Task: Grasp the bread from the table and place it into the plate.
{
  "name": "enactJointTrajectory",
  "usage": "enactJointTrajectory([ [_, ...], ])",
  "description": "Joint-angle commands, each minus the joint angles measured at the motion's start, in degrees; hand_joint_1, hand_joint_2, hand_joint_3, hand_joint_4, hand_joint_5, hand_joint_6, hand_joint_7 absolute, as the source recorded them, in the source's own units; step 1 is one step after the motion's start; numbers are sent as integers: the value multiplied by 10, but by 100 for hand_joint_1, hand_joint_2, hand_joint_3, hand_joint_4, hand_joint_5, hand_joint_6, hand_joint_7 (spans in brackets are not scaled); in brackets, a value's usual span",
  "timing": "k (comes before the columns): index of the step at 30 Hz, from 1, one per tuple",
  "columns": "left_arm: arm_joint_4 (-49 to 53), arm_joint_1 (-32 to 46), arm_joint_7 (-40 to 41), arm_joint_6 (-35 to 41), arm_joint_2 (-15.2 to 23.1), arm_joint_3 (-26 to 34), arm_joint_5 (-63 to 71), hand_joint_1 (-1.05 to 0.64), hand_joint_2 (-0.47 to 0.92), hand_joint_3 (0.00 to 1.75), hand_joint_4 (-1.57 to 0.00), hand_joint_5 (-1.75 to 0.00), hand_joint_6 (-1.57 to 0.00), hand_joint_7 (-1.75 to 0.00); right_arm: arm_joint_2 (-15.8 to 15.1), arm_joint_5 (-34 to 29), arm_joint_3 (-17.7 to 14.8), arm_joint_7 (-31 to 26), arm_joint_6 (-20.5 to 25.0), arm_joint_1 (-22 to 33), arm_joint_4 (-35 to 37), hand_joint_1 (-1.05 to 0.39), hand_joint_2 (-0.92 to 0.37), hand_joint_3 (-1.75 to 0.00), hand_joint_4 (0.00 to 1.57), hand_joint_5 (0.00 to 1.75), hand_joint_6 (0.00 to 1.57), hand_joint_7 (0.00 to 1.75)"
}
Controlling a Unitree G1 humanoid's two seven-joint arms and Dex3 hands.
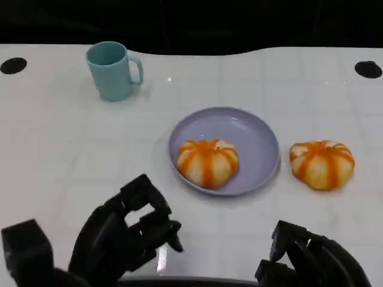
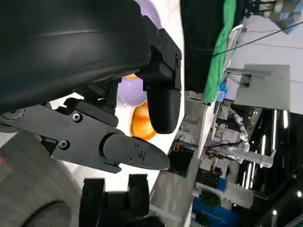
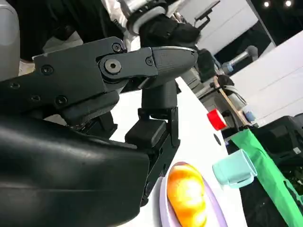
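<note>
Head view is showing a white table (image 1: 54, 149) carrying a lilac plate (image 1: 251, 134) near its middle. One bread (image 1: 207, 162), pale with orange stripes, is lying inside the plate, toward its near-left part. A second bread (image 1: 322, 164) of the same kind is sitting on the table just beside the plate's right rim, apart from it. A teal mug (image 1: 112, 70) is standing upright well apart from the plate, at the far left, its handle pointing right.

The left hand (image 1: 128, 230) is hovering at the near edge, lower left, fingers curled nearly shut, holding nothing; it is touching neither bread nor plate. The right hand (image 1: 311, 260) is sitting at the lower right, near side of the second bread, partly cut off by the picture's edge; its fingers are bent and nothing is showing in them.

Left wrist view is showing the left hand's fingers (image 2: 163, 101) curled nearly shut with nothing between them; the plate (image 2: 130, 92) and a bread (image 2: 142, 122) are visible beyond.

Right wrist view is showing the right hand's fingers (image 3: 156, 59) curled nearly shut and gripping nothing. Beyond them a bread (image 3: 188, 194) is lying in the plate (image 3: 165, 210), with the mug (image 3: 234, 169) farther off.
</note>
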Motion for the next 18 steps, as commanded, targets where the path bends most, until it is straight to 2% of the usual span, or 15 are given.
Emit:
enactJointTrajectory([
  [1,-14,29,-10,6,-3,2,-2,-42,91,11,-67,-175,-46,-175,-8,1,-3,-2,1,3,-11,-74,-92,-22,88,162,75,143],
  [12,7,46,-34,1,-19,4,-3,-45,91,9,-69,-175,-46,-175,-15,6,-14,9,2,5,-7,-72,-92,-22,88,161,75,142],
  [18,12,47,-57,5,-16,8,-7,-45,92,9,-68,-175,-46,-175,-20,8,-16,11,2,7,-10,-73,-92,-23,86,164,73,143],
])
